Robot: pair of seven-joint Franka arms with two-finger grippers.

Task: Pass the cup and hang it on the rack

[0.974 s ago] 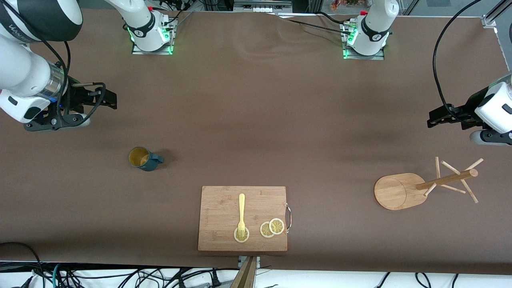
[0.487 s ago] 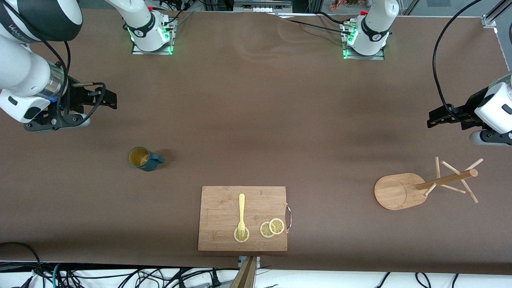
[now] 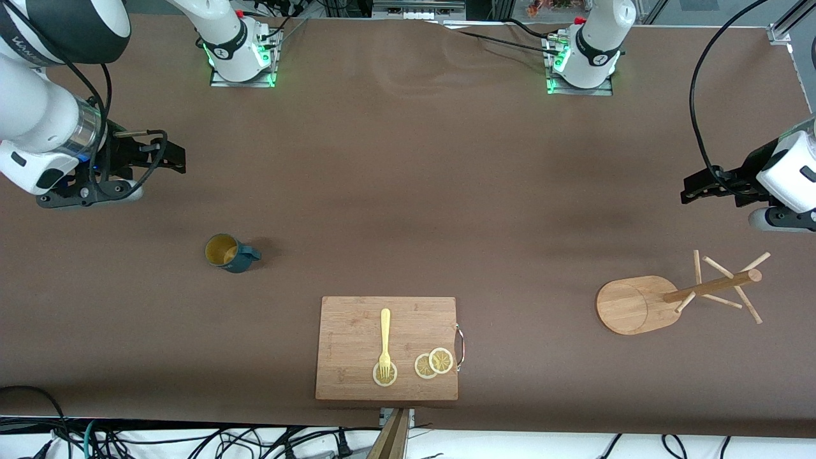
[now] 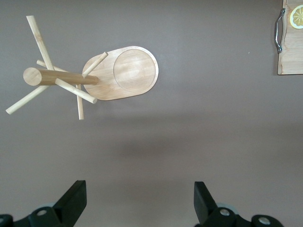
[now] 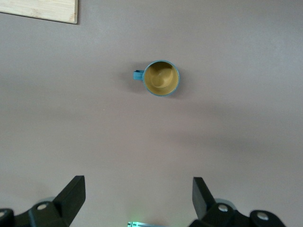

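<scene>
Dark teal with a mustard inside, the cup [image 3: 229, 253] is sat upright on the table, well apart from the right gripper [image 3: 167, 160], whose fingers [image 5: 71, 194] are spread wide with nothing between them. It's probably light, rigid and a bit slick, so the rim wall looks best pinched, handle left free for a peg. The left gripper [image 3: 695, 189] is parked, fingers apart, near the rack [image 3: 637, 305].

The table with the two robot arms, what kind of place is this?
Probably a robotics lab: two arms bolted to a cloth-covered table, loose cables along its edge, and staged props, a cup and a rack.
</scene>
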